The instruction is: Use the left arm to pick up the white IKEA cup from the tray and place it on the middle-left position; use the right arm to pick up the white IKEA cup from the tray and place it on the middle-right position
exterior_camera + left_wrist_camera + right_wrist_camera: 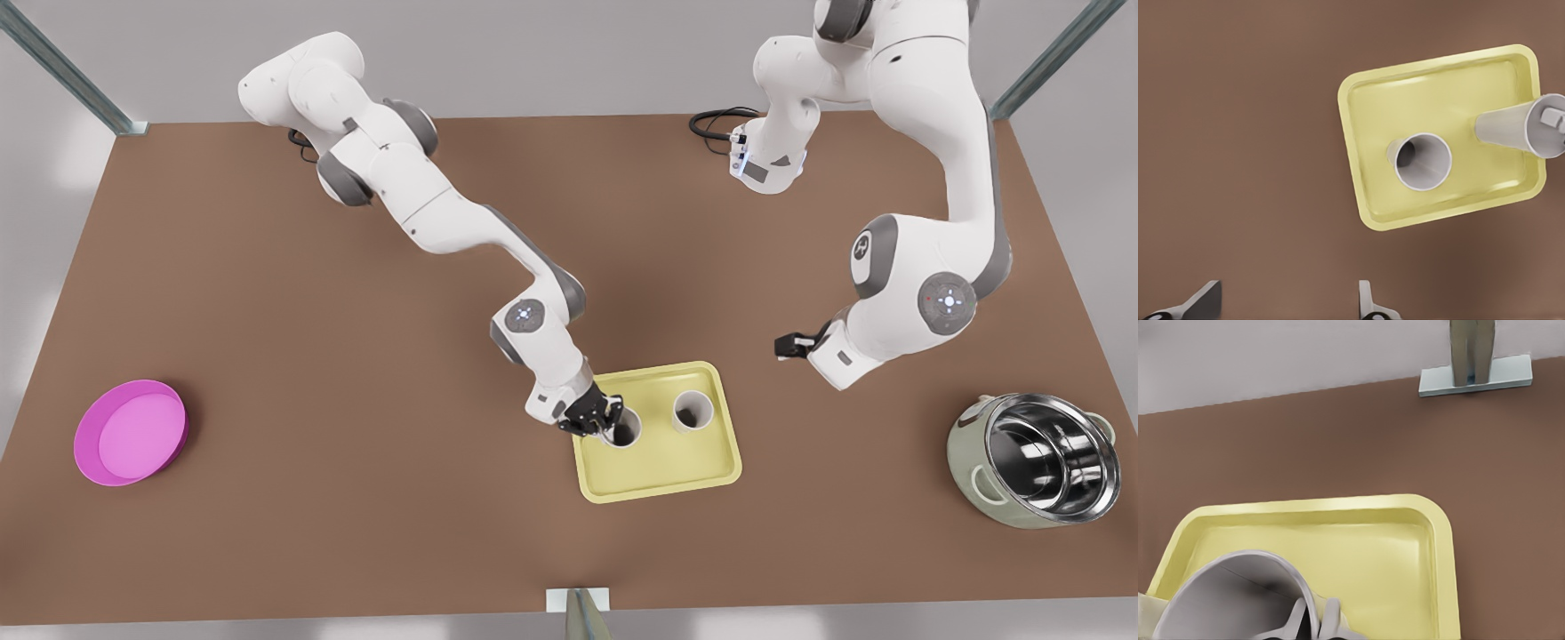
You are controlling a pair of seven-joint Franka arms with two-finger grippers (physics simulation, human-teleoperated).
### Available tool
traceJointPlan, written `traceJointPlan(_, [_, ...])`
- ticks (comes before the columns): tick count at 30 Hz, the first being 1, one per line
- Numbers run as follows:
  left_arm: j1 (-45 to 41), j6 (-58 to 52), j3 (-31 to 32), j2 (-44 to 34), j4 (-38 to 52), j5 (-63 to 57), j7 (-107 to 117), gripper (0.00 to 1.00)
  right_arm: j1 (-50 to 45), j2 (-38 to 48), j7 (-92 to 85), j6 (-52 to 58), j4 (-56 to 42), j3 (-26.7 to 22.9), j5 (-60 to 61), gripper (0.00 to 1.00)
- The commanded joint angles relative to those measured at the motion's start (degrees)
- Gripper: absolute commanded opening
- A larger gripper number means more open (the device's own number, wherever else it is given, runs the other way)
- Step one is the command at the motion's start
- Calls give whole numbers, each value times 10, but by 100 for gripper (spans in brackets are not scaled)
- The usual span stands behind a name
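The pale yellow tray (660, 476) (1368, 127) (1371, 547) lies near the table's front middle with two white cups standing in it. My right gripper (612, 422) (1315, 623) belongs to the arm on the front view's left. It is shut on the wall of one white cup (629, 430) (1238, 600) (1511, 127), one finger inside the rim and one outside. The other white cup (693, 411) (1423, 161) stands free beside it. My left gripper (789, 344) (1286, 299) hangs open above bare tabletop on the front view's right of the tray, holding nothing.
A round magenta plate (131, 433) sits at the front view's far left. A steel pot (1036, 458) stands at the far right. A small metal bracket (578, 600) (1475, 377) is fixed at the table's front edge. Brown tabletop lies on both sides of the tray.
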State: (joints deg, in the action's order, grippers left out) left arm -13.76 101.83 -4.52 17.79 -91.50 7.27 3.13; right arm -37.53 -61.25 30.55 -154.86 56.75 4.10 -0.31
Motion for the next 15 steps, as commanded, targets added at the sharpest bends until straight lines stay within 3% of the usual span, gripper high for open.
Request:
traceJointPlan(1, [-2,33,0,0,-1,0,13,100,24,41,-12,131,-1,2,-6,8])
traceJointPlan(3, [-13,41,1,5,4,5,27,100,170,67,-124,221,13,114,-6,8])
traceJointPlan(4, [-33,57,1,14,4,5,30,100,206,84,-164,252,35,120,-5,8])
traceJointPlan(6, [-75,73,0,34,26,5,113,100,301,122,-302,294,109,120,-6,9])
traceJointPlan(9, [-87,108,-3,122,78,-1,126,100,410,132,-524,349,127,116,-44,10])
traceJointPlan(12, [-80,166,-5,192,95,4,116,100,415,141,-607,360,126,61,-59,10])
traceJointPlan(15, [-76,205,-3,226,91,8,110,100,415,146,-692,284,131,21,-54,10])
